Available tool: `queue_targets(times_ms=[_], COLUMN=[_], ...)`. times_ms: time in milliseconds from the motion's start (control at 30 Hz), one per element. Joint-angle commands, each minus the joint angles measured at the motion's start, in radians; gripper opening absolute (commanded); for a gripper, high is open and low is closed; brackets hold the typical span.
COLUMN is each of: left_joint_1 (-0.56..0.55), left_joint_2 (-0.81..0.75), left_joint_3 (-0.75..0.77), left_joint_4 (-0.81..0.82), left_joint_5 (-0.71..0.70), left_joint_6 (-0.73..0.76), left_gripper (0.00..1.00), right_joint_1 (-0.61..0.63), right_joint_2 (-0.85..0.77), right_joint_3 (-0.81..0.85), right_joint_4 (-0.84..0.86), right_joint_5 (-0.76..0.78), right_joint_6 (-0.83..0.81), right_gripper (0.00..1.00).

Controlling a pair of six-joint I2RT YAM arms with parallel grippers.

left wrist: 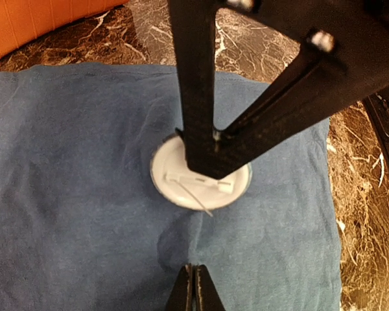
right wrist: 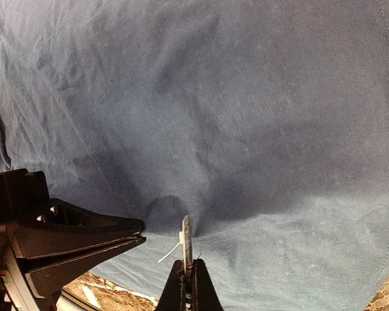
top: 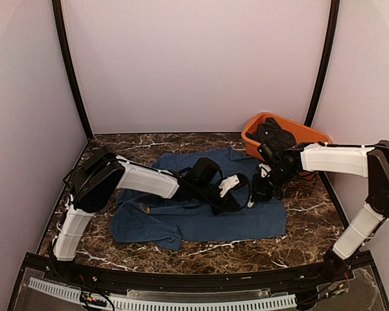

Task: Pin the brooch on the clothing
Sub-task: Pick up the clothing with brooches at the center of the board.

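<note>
The dark blue T-shirt (top: 201,223) lies spread on the marble table and fills both wrist views (left wrist: 71,162) (right wrist: 246,97). The brooch (left wrist: 172,180) is a round white disc seen from its back, with its thin pin swung open. My right gripper (right wrist: 188,272) is shut on the brooch (right wrist: 186,233), holding it edge-on just above the cloth. My left gripper (left wrist: 196,282) is shut on a small raised fold of the T-shirt right beside the brooch. In the right wrist view the left gripper (right wrist: 141,232) comes in from the left. In the top view the two grippers (top: 236,197) (top: 258,191) meet over the shirt's right part.
An orange tub (top: 253,139) with dark clothes (top: 275,136) in it stands at the back right, close behind my right arm; its wall also shows in the left wrist view (left wrist: 39,23). Bare marble shows around the shirt. Grey walls close in the table.
</note>
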Motion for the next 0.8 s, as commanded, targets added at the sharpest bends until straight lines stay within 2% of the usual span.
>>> queue_targets(times_ms=[0, 333, 767], left_joint_1=[-0.006, -0.006, -0.009], left_joint_2=[-0.021, -0.037, -0.037], left_joint_3=[-0.037, -0.076, -0.086], left_joint_4=[0.070, 0.128, 0.185], left_joint_5=[0.033, 0.066, 0.074], left_joint_6=[-0.026, -0.039, -0.061], left_gripper=[0.01, 0.01, 0.01], right_joint_1=[0.008, 0.007, 0.007], right_joint_2=[0.023, 0.078, 0.103], right_joint_3=[0.006, 0.019, 0.015], right_joint_4=[-0.003, -0.017, 0.021], right_joint_5=[0.007, 0.022, -0.029], right_joint_6=[0.019, 0.036, 0.026], right_gripper=[0.00, 0.00, 0.00])
